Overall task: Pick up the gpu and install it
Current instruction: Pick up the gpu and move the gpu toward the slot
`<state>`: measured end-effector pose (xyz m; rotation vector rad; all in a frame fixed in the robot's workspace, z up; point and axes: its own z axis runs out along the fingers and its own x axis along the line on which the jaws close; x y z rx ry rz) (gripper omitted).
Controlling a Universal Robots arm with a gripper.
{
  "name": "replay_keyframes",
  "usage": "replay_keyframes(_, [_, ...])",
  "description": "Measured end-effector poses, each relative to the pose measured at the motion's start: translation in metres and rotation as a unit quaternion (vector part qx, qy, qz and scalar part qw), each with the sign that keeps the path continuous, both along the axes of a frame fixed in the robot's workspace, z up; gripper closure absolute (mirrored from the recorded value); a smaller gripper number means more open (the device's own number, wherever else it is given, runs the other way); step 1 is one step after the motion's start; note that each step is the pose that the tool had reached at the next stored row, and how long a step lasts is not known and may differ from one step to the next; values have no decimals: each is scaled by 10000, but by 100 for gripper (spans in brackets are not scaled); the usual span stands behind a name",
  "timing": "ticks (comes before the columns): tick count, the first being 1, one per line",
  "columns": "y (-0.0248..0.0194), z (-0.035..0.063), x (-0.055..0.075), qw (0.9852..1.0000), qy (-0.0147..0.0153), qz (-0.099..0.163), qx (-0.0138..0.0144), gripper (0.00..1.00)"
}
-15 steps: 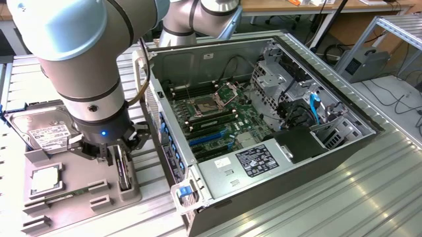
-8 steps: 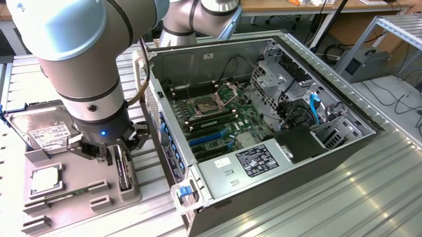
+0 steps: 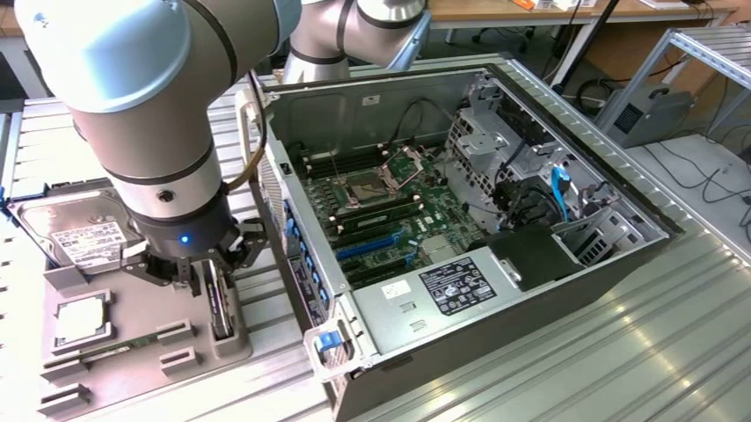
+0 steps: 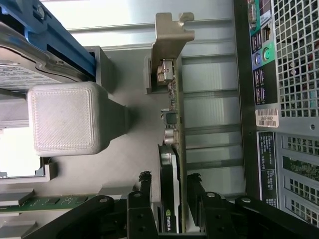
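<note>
Green-edged, black-faced flat expansion card with a pale metal bracket strip, the gpu (image 4: pixel 168 167) (image 3: pixel 220 309): stands upright on its long edge in a slot of a grey moulded plastic holder tray (image 3: pixel 141 374), on the tray's side nearest the case. Black two-fingered claw (image 4: pixel 169 193) (image 3: pixel 207 280) on a grey-jointed arm (image 3: pixel 129 97): lowered over the card's end away from the bracket, jaws apart, one black finger (image 4: pixel 145 191) beside each broad face with a thin gap showing on either side; nothing gripped. Bracket end of the card: free, with bare tray around it. One face of the card looks across a narrow strip of ribbed metal to the perforated rear panel (image 4: pixel 294 59) of a large dark open computer case (image 3: pixel 610 189); the room there is tight. The other face has a grey square-topped tray post (image 4: pixel 65 117) near it, apart from the card. Same tray, on the exterior view's left of the card: boxy silver hard drive with white label (image 3: pixel 83 233), square pale processor chip (image 3: pixel 80 321), and narrow green memory stick (image 3: pixel 118 347). Case lies on its side with the cover off, green motherboard with blue slots (image 3: pixel 366 248) facing up, drive cages and cables along its far side. Support: ribbed aluminium bench (image 3: pixel 610 343). Beyond it are wooden desks, loose cables and a metal frame at the exterior view's right.
</note>
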<state>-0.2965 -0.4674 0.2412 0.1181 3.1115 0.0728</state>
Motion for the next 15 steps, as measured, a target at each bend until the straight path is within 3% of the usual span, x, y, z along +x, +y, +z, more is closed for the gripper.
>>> replay_keyframes(15, [0,-2,0,10000,-1,0,1,58])
